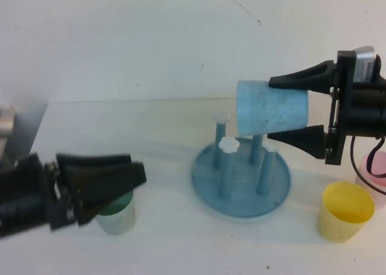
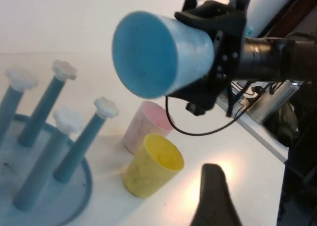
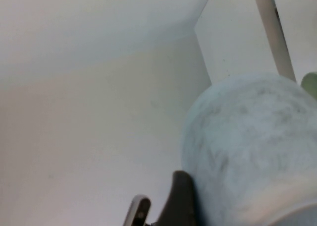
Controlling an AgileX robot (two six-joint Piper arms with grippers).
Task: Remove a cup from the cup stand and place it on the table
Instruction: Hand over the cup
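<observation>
The cup lay sideways above the stand, mouth leftward, pinched by the right claw. Left claw hovered high, spread, in front of a green cup.

The right gripper hangs raised at the right, jaws clamped; the left gripper is also raised at the left.

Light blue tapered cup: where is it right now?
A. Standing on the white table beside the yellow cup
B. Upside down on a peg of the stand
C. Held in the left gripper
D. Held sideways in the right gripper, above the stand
D: the right gripper is shut on the light blue tapered cup, lying on its side above the round blue cup stand, off the pegs; the left gripper hangs raised in front of the pale green cup.
</observation>
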